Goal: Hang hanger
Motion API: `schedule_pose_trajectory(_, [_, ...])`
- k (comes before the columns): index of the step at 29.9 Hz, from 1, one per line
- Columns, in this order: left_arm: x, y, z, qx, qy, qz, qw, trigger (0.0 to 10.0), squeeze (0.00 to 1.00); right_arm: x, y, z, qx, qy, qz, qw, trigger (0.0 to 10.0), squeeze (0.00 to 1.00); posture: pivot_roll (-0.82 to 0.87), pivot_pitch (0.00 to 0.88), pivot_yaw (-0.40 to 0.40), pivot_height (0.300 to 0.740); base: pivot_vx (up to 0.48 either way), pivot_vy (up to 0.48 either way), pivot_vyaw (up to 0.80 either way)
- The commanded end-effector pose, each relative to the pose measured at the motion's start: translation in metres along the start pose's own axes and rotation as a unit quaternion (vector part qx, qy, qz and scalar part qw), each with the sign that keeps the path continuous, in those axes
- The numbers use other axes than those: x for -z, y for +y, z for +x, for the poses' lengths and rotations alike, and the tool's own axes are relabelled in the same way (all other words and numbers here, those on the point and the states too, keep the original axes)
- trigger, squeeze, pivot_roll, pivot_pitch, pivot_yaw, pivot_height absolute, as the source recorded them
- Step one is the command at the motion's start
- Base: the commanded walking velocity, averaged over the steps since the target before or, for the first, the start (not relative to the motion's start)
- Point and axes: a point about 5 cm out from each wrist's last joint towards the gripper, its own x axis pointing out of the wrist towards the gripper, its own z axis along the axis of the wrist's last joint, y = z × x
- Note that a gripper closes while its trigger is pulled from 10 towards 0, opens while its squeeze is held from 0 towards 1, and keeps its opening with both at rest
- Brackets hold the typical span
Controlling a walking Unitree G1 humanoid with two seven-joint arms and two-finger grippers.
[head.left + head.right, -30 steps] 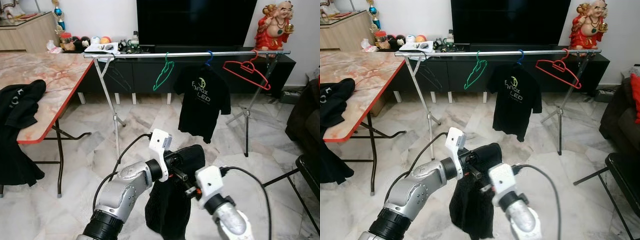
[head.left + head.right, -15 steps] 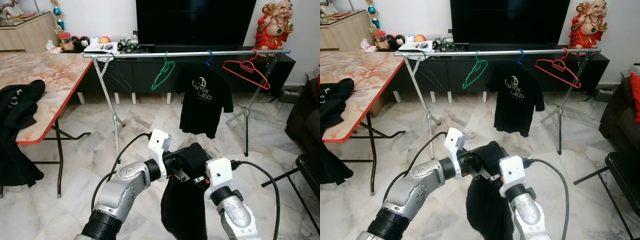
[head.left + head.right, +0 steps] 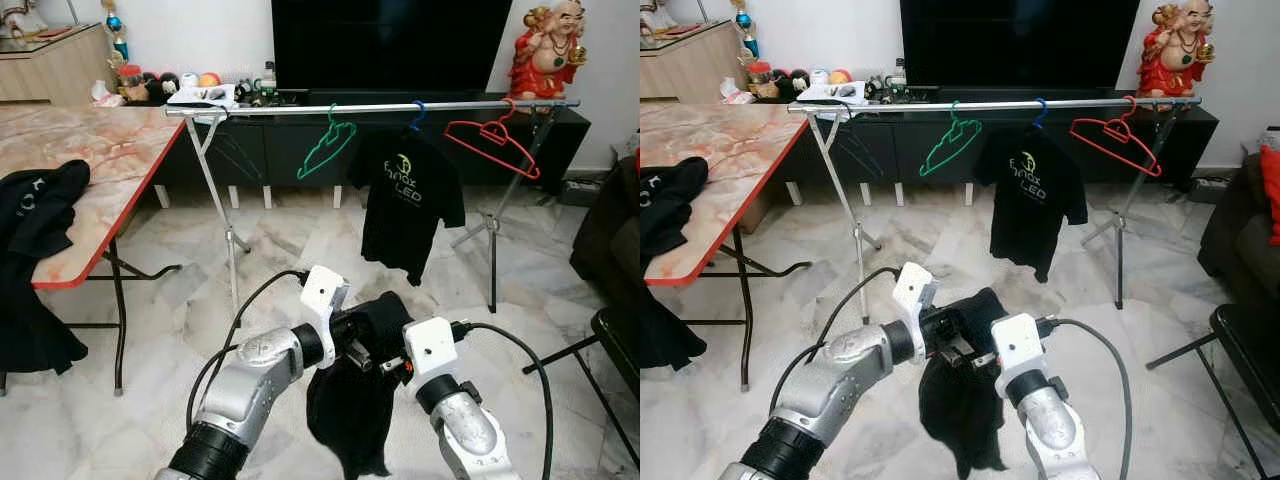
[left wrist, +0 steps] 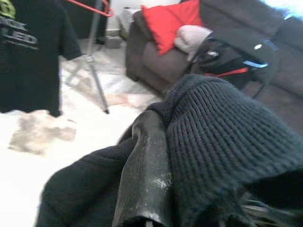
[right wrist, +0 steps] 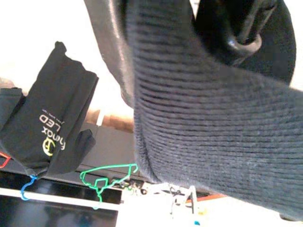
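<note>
Pale marble floor (image 3: 150,330), marble tabletop (image 3: 90,160) at nine o'clock, black TV (image 3: 390,45) at twelve, red statue (image 3: 548,50) at one, white walls.

A black knitted garment (image 3: 352,400) droops at lower centre, below the metal rail (image 3: 370,107) crossing the upper frame.

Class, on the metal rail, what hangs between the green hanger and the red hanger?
A black T-shirt on a blue hanger hangs between the green hanger and the red hanger on the rail, seen in both eye views.
</note>
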Motion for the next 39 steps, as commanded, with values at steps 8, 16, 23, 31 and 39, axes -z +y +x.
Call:
schedule_pose_trajectory(8, [0.017,0.012,-0.007,-0.037,0.04,0.019,0.998,10.0,0.0,-0.016,-0.005,0.004,0.015,-0.03,-0.017,0.999,0.0,0.0,0.06,0.0,0.038,0.74,0.0,0.0,0.0])
schedule_pose_trajectory(16, [0.021,0.016,-0.01,-0.034,0.063,0.06,0.996,10.0,0.0,-0.013,-0.01,0.005,0.035,-0.015,-0.026,0.999,0.0,0.0,0.06,0.0,0.039,0.74,0.0,0.0,0.0])
schedule_pose_trajectory(23, [0.023,0.019,-0.012,-0.036,0.064,0.069,0.995,10.0,0.0,-0.01,-0.018,0.005,0.061,-0.001,-0.018,0.998,0.0,0.0,0.06,0.0,0.044,0.74,0.0,0.0,0.0])
schedule_pose_trajectory(31, [0.024,0.022,-0.016,-0.037,0.069,0.081,0.994,10.0,0.0,-0.007,-0.021,0.006,0.077,0.013,0.007,0.997,0.0,0.0,0.06,0.0,0.047,0.74,0.0,0.0,0.0])
schedule_pose_trajectory(39, [0.025,0.024,-0.018,-0.03,0.072,0.099,0.992,10.0,0.0,-0.004,-0.025,0.006,0.082,0.027,0.042,0.995,0.0,0.0,0.06,0.0,0.045,0.74,0.0,0.0,0.0])
